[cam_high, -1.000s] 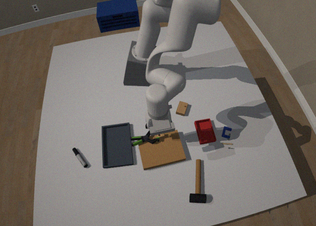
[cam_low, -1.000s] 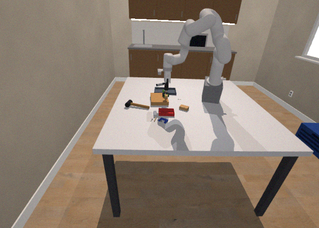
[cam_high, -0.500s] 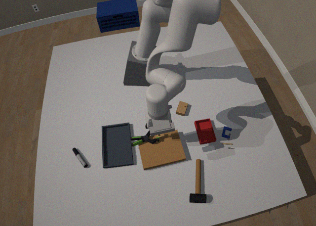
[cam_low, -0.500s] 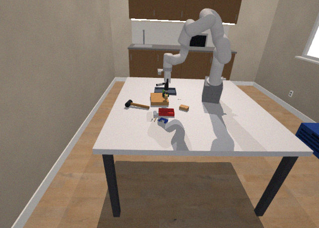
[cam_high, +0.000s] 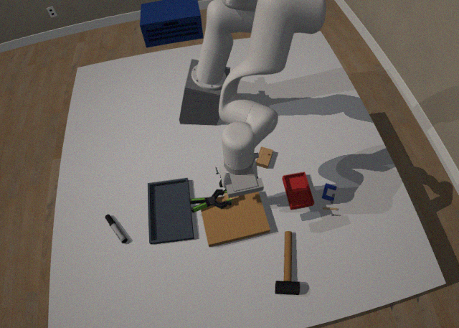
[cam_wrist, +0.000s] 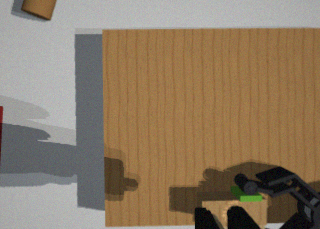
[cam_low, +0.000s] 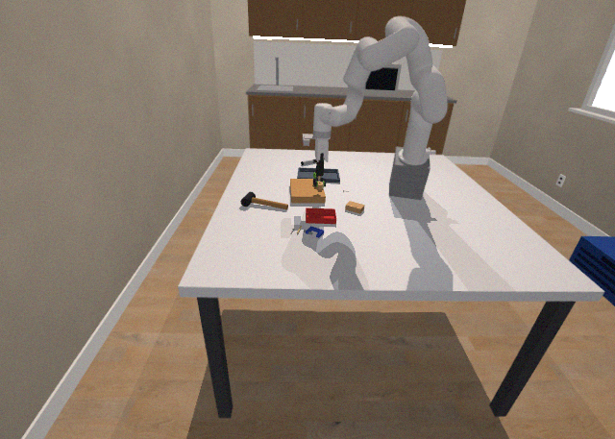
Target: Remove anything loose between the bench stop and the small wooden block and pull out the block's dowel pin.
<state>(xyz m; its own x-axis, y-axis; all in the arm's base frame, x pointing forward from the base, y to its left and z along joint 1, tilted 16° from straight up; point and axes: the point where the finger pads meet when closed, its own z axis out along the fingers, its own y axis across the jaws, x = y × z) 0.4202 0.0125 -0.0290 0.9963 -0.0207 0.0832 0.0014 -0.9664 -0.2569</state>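
The wooden bench board (cam_high: pixel 237 222) (cam_low: pixel 302 192) (cam_wrist: pixel 200 99) lies on the white table. The small wooden block (cam_wrist: pixel 215 205) (cam_low: pixel 318 186) sits at the board's back edge, at the bottom of the wrist view. The black spring clamp (cam_high: pixel 209 202) (cam_wrist: pixel 280 184) with green handles lies next to it, its jaws at the block. My gripper (cam_wrist: pixel 226 218) (cam_low: pixel 320 163) points straight down over the block and is shut on the dowel pin, which the fingers mostly hide. In the top view the wrist covers the block and the stop.
A grey tray (cam_high: pixel 170 209) (cam_low: pixel 333 176) lies left of the board and a marker (cam_high: pixel 115 228) further left. A hammer (cam_high: pixel 287 261) (cam_low: pixel 265 202) (cam_wrist: pixel 41 1), a red bin (cam_high: pixel 297 189) (cam_low: pixel 320 216), a blue C-shaped piece (cam_high: pixel 325 191) and a spare wood block (cam_high: pixel 265 156) (cam_low: pixel 355 207) lie around the board.
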